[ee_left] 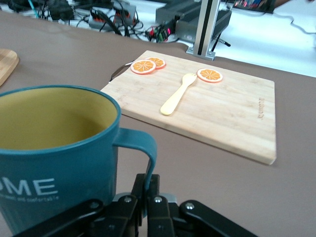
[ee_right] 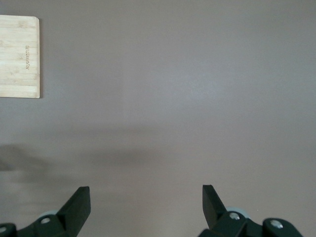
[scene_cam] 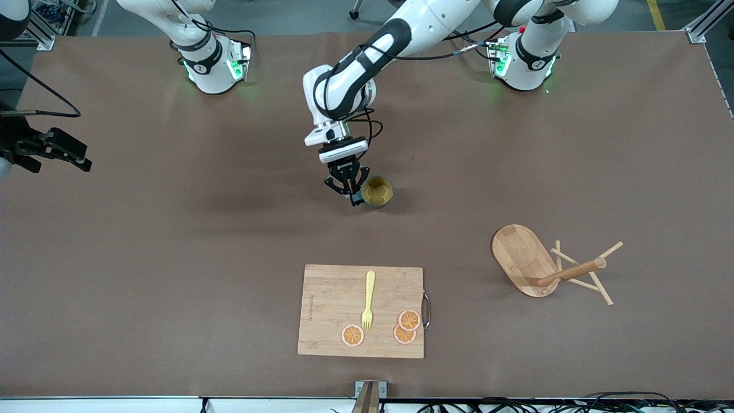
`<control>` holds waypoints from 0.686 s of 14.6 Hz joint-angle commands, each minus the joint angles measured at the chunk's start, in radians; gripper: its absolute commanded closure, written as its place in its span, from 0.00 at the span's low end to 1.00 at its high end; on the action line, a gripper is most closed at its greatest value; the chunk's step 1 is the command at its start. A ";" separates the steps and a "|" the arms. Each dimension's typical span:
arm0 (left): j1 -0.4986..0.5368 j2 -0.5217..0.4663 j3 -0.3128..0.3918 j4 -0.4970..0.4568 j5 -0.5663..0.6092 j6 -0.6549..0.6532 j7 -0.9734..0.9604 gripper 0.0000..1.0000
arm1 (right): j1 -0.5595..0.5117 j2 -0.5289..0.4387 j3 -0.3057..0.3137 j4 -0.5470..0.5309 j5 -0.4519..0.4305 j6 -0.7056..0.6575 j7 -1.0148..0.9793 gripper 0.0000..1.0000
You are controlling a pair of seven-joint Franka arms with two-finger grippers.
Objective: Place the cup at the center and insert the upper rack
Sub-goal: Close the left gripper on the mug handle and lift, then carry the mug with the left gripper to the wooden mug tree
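Observation:
The teal cup [scene_cam: 377, 191] with a mustard-yellow inside is near the middle of the table. My left gripper [scene_cam: 354, 198] is shut on its handle. In the left wrist view the cup [ee_left: 54, 163] fills the near side, with white lettering, and my left gripper [ee_left: 148, 197] pinches the thin handle [ee_left: 144, 148]. The wooden upper rack [scene_cam: 523, 259] stands upright toward the left arm's end of the table, nearer to the front camera than the cup, with its post [scene_cam: 573, 269] pointing up. My right gripper [scene_cam: 77, 159] waits open and empty at the right arm's end.
A wooden cutting board [scene_cam: 361, 310] lies nearer to the front camera than the cup, with a yellow fork [scene_cam: 368, 298] and three orange slices [scene_cam: 408, 319] on it. It also shows in the left wrist view [ee_left: 222, 118] and in the right wrist view [ee_right: 19, 57].

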 commanded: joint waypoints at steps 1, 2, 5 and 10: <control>0.057 -0.118 -0.010 0.013 -0.189 0.022 0.174 1.00 | 0.001 -0.009 0.001 -0.016 -0.015 0.010 -0.006 0.00; 0.072 -0.155 -0.010 0.013 -0.247 0.027 0.209 1.00 | 0.003 -0.009 0.001 -0.016 -0.015 0.010 -0.006 0.00; 0.140 -0.270 -0.011 0.013 -0.430 0.038 0.286 1.00 | 0.001 -0.007 0.001 -0.016 -0.015 0.010 -0.006 0.00; 0.281 -0.427 -0.011 0.013 -0.752 0.090 0.406 1.00 | 0.003 -0.005 0.001 -0.016 -0.015 0.012 -0.004 0.00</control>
